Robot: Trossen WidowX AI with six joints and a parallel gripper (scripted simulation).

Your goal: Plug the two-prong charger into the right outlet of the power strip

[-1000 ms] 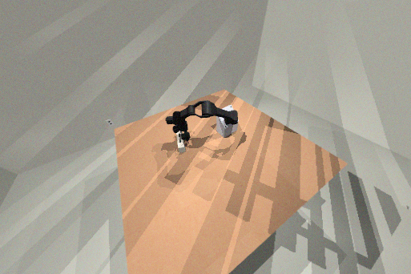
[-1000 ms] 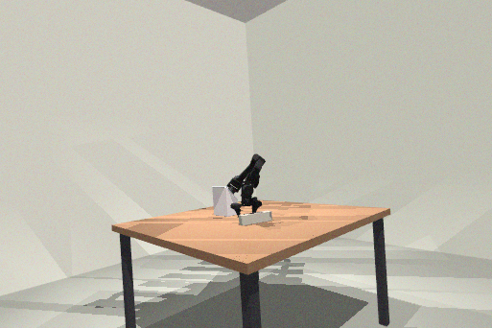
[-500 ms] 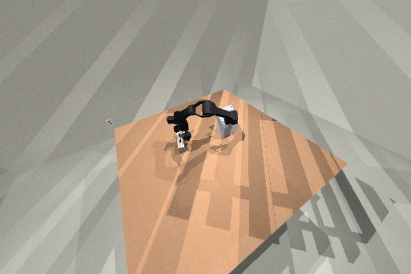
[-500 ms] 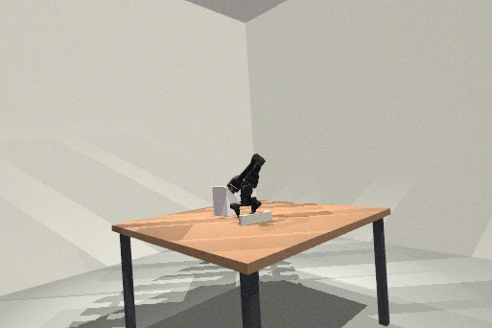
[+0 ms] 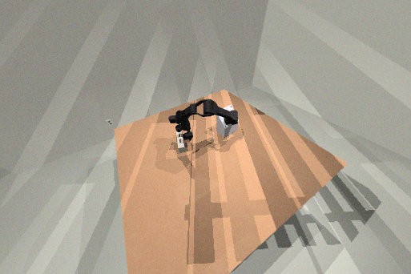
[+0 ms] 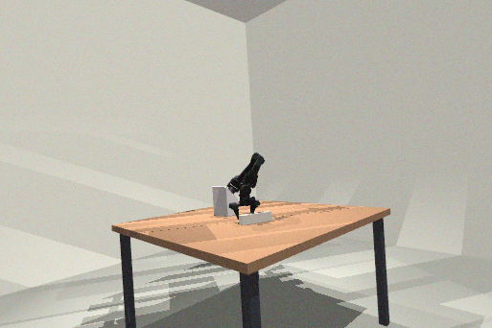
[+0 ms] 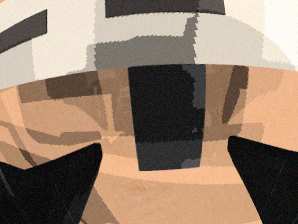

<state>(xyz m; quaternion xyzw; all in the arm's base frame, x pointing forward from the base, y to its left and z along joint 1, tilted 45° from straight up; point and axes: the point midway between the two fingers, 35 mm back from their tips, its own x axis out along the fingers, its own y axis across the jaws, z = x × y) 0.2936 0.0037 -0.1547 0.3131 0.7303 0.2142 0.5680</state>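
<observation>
A bare test room: plain grey-white walls (image 6: 128, 96) meeting in a corner behind the black arm (image 6: 245, 184), a pale floor (image 6: 415, 297), and beneath the arm a single wooden table top on dark legs (image 6: 252, 249); no other furnishing appears.
</observation>
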